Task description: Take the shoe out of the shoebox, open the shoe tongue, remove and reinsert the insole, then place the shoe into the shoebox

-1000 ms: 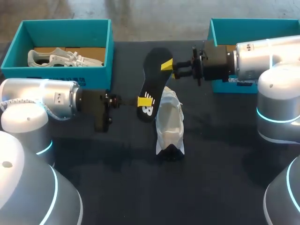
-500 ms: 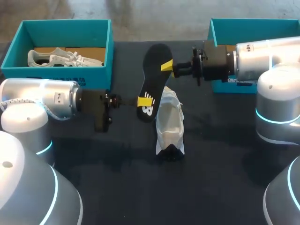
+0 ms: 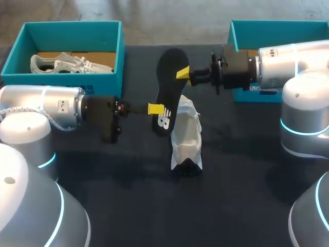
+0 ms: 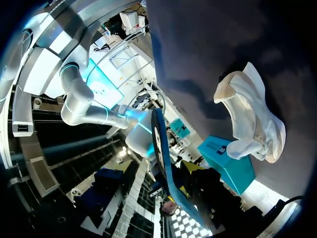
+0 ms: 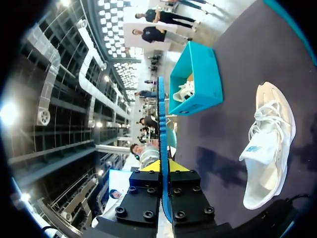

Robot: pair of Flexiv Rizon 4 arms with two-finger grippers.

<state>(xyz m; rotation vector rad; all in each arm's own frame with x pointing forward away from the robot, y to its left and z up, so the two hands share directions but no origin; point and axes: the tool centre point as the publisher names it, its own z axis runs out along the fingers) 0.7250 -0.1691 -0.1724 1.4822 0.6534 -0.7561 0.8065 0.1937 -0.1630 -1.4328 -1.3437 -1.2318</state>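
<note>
Clamps the right gripper on the black insole, pinching its two faces between the yellow tips at the upper part, as seen plainly from the right wrist. Holds that insole roughly flat in the air over the middle of the dark table, with its lower end just beside the far end of the white shoe. Has the left gripper at the insole's lower part, just above the white logo; it is opening, no longer clamped there. Shows the shoe out of any box, lying on the table under and beside the insole, well apart from both boxes. Has the teal left shoebox at the far left corner with the other shoe lying inside, and the teal right shoebox at the far right, partly hidden behind the right arm.
</note>
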